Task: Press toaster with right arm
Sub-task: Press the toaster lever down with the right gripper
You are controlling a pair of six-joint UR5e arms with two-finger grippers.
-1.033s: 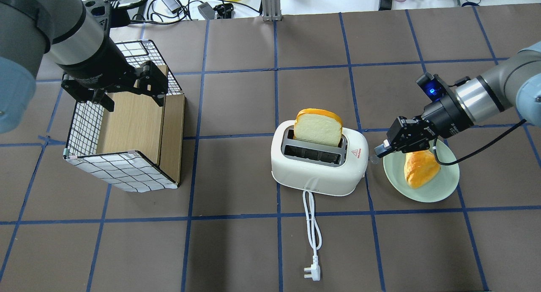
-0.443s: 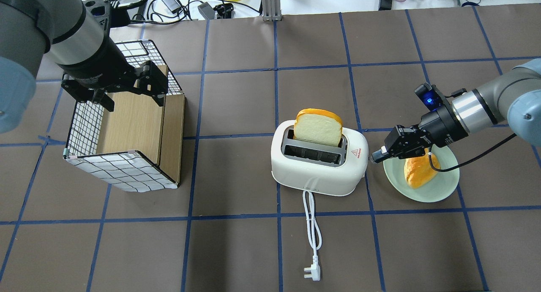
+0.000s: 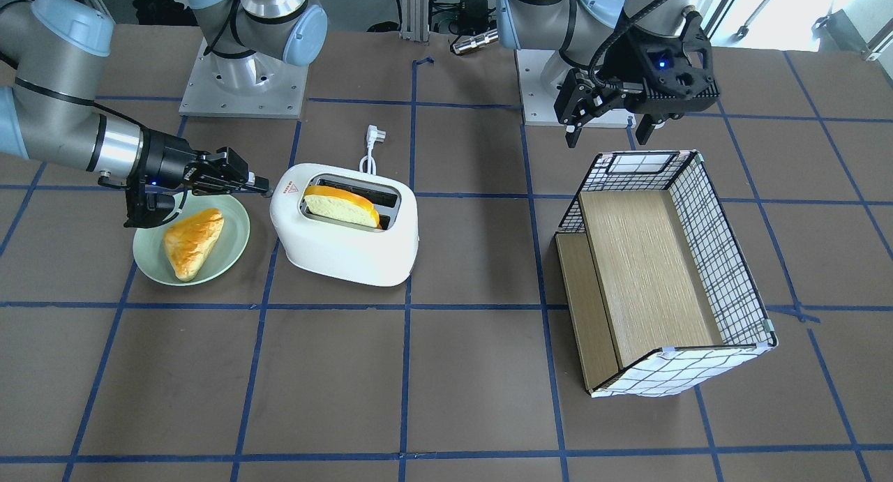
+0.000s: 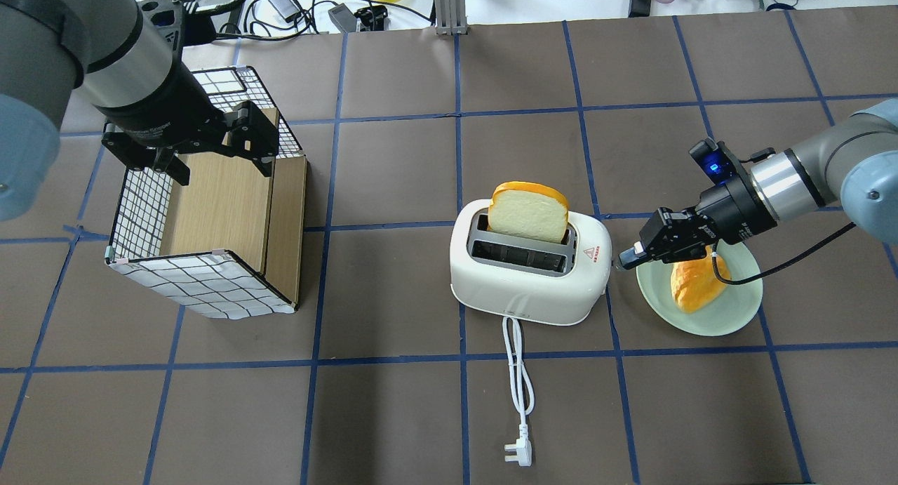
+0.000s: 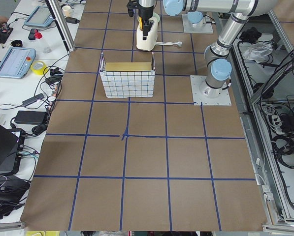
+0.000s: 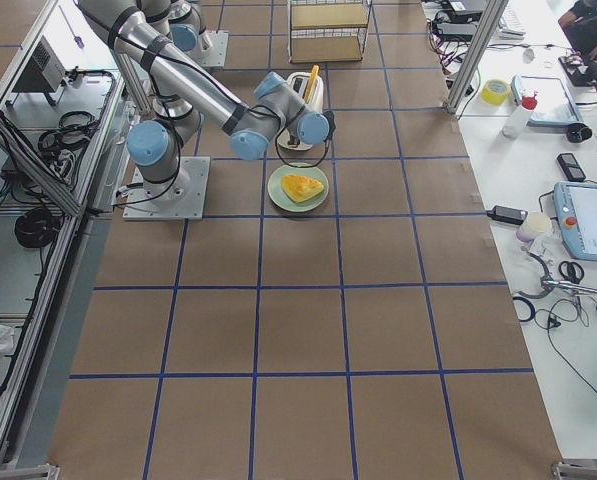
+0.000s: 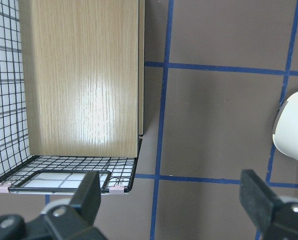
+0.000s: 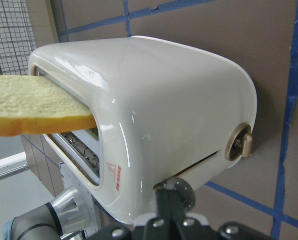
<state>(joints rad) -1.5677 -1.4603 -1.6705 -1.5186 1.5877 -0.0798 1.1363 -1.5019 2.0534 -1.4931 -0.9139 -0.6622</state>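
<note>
The white toaster (image 4: 526,278) stands mid-table with a bread slice (image 4: 527,211) upright in its far slot; it also shows in the front view (image 3: 349,248). My right gripper (image 4: 621,262) is shut and empty, its tips at the toaster's right end. In the right wrist view the toaster (image 8: 178,100) fills the frame. There the shut fingertips (image 8: 169,207) sit right by the grey lever knob (image 8: 179,188) at the top of the lever slot. My left gripper (image 4: 217,162) is open and empty above the grid-patterned box (image 4: 203,274).
A pale green plate (image 4: 733,311) with a golden pastry (image 4: 694,283) lies under my right wrist, right of the toaster. The toaster's white cord and plug (image 4: 518,451) trail toward the near edge. A gold dial (image 8: 240,142) sits on the toaster's end.
My right gripper has dropped lower and edged toward the toaster's right end, still shut. The left arm, bread and toaster have not moved.
</note>
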